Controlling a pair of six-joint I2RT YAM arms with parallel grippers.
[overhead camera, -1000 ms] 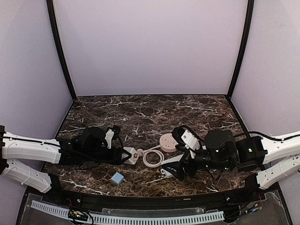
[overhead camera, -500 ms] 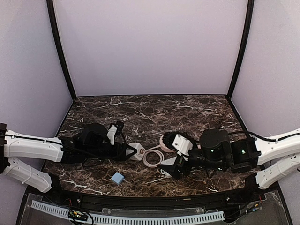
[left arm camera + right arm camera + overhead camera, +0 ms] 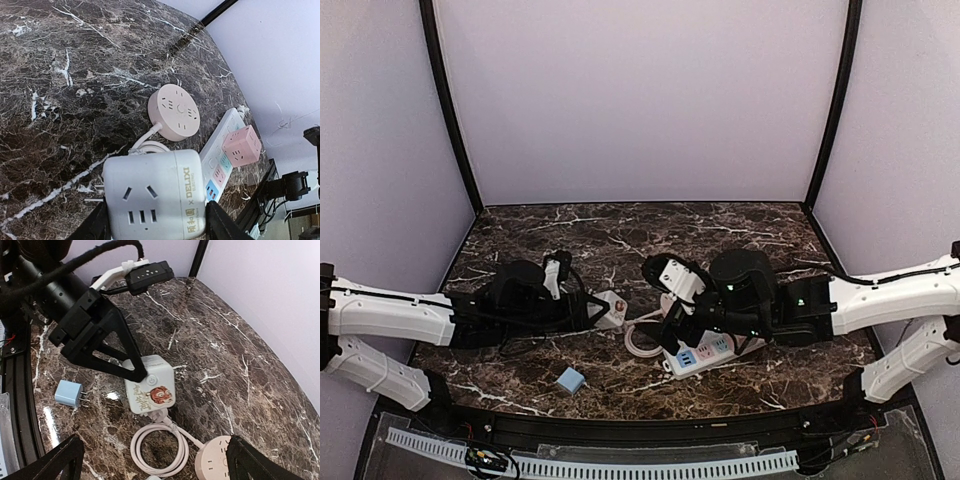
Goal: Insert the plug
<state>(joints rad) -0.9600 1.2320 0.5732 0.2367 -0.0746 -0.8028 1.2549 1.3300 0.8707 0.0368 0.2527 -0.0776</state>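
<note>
My left gripper (image 3: 598, 312) is shut on a white cube socket (image 3: 155, 200), with its fingers (image 3: 95, 225) on either side; the cube also shows in the right wrist view (image 3: 150, 389) with a tiger picture on it. A white cord coil (image 3: 160, 450) runs from a pink round socket (image 3: 175, 111) to a plug (image 3: 162, 415) lying against the cube's side; I cannot tell if it is inserted. My right gripper (image 3: 672, 322) hangs wide open and empty above the coil. A small blue plug adapter (image 3: 570, 380) lies near the front.
A white power strip (image 3: 705, 352) with blue and pink sockets lies under the right arm; a pink cube socket (image 3: 241, 145) sits on it. Walls enclose the table on three sides.
My right arm has swung left and away from the front edge, uncovering the power strip. My left gripper has shifted the white cube slightly away from the front edge.
</note>
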